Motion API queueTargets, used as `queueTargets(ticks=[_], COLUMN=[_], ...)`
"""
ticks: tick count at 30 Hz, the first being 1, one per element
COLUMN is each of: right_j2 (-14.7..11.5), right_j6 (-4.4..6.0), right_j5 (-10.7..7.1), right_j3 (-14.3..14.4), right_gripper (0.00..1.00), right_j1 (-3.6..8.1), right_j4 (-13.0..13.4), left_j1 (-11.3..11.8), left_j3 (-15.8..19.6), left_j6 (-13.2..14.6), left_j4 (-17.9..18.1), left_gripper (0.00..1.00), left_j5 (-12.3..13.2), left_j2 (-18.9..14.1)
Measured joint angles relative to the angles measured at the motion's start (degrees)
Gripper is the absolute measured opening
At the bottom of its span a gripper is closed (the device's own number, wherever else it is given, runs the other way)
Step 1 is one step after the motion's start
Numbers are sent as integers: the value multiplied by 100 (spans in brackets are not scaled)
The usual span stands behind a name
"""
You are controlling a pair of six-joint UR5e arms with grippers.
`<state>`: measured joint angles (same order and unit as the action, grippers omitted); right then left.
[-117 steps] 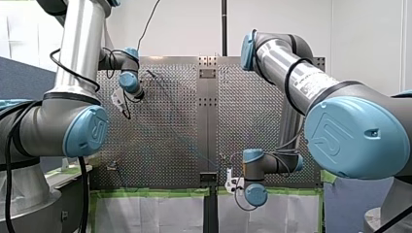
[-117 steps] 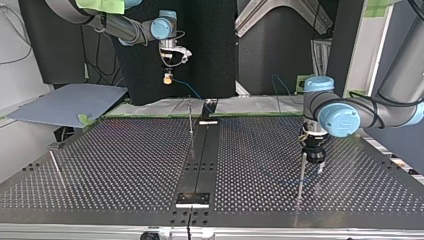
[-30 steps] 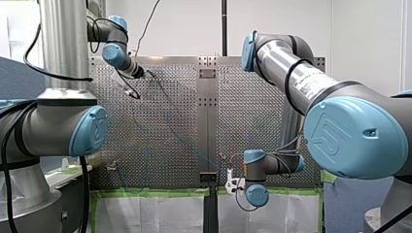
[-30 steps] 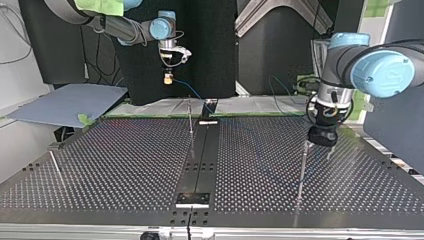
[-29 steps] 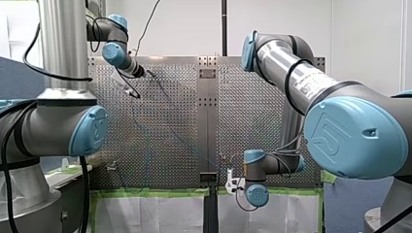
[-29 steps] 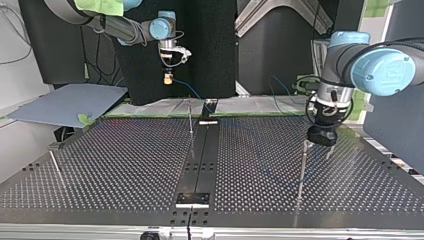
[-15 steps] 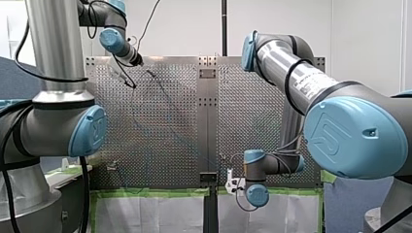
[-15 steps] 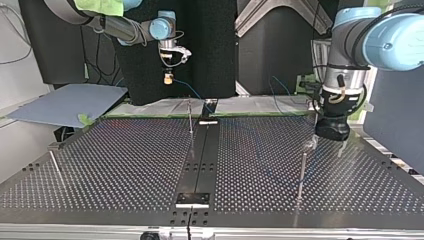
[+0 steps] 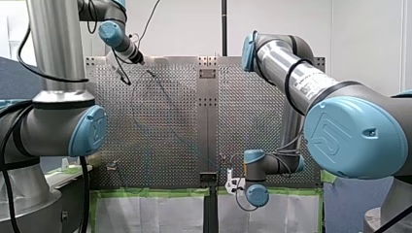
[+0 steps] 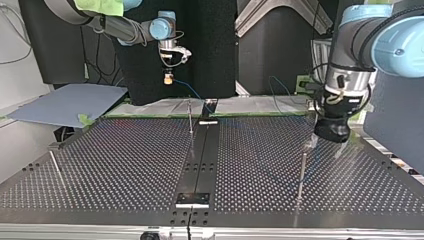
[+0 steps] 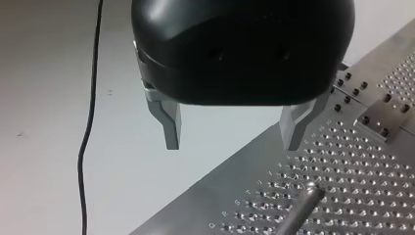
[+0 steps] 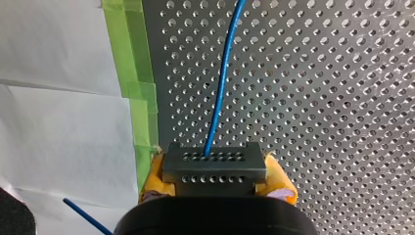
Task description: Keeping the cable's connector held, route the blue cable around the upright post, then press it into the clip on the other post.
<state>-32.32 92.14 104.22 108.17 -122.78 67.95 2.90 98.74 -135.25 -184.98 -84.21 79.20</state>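
Observation:
My right gripper [image 12: 215,172] is shut on the grey connector block [image 12: 214,161], which sits between its yellow pads [image 12: 152,177]. The blue cable [image 12: 222,83] runs from the block out over the perforated plate. In the top view my right gripper [image 10: 169,78] hangs above the table's far edge, and the cable [image 10: 192,92] drops from it toward the middle post [image 10: 190,117]. My left gripper [image 11: 234,132] is open and holds nothing. The tip of an upright post [image 11: 304,203] lies below its fingers. In the top view my left gripper [image 10: 325,148] hovers above and behind that post [image 10: 301,172].
A third thin post [image 10: 55,167] stands at the top view's left on the perforated table [image 10: 125,160]. A blue-grey sheet [image 10: 65,102] lies beyond the table's far left corner. Green tape [image 12: 134,73] and white paper [image 12: 58,98] border the plate beside my right gripper.
My left gripper has lifted off the upright post and drawn up and away from it, staying open. My right gripper has kept still with the connector.

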Motion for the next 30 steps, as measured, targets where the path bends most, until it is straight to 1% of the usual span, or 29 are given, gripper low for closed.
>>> queueTargets(ticks=[7, 10, 13, 19, 24, 30], right_j2=[1, 0, 0, 0, 0, 0], right_j6=[7, 12, 12, 10, 12, 21], right_j5=[-65, -79, -84, -85, -86, -85], right_j3=[0, 0, 0, 0, -1, 1], right_gripper=[0, 0, 0, 0, 0, 0], right_j1=[-1, -2, 0, 2, 1, 1], right_j4=[29, 39, 42, 43, 42, 38], left_j1=[-16, -13, -20, -55, -69, -144], left_j3=[-383, -543, -659, -721, -724, -724], left_j6=[386, 545, 695, 1017, 1276, 1615], left_j4=[-387, -545, -693, -983, -1039, -1035], left_gripper=[100, 100, 100, 100, 100, 100], left_j5=[-154, -169, -159, -84, -74, -36], left_j2=[316, 431, 471, 483, 487, 510])
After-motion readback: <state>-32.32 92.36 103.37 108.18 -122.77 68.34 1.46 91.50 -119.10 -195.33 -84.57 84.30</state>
